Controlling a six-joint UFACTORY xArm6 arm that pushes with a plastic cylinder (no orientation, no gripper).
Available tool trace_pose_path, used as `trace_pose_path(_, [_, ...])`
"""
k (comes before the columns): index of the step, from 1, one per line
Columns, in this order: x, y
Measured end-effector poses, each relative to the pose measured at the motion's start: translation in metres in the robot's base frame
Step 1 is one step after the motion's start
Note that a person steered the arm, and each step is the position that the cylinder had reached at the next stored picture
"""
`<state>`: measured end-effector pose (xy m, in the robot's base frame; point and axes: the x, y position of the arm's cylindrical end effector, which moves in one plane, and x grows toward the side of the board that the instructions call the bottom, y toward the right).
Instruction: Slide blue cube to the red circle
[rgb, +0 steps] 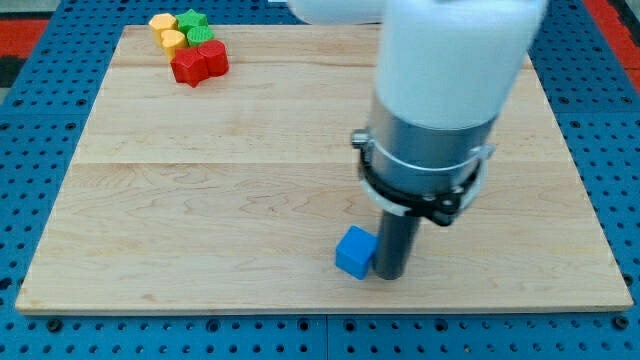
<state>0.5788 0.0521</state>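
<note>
The blue cube (355, 252) sits near the bottom edge of the wooden worktop (200, 200), about in the middle. My tip (388, 275) is right beside it, touching its right side. I have no hand, only a rod. Far away, in the top left corner, red (199, 64), green (196, 26) and yellow (167, 32) blocks huddle together.

We're looking at a light wooden board (220, 170) sitting on a blue pegboard surface (40, 60). A blue cube (355, 252) is lying near the near edge, a bit right of centre, with my tip (388, 275) touching down just right of it. Far left corner is carrying a tight cluster: two yellow blocks (167, 32), two green blocks (196, 26), two red blocks (200, 64).
</note>
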Motion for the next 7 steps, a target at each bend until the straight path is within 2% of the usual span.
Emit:
trace_pose_path(2, [0.000, -0.067])
trace_pose_path(4, [-0.071, -0.100])
trace_pose_path(6, [-0.136, -0.094])
trace_pose_path(7, [-0.136, -0.058])
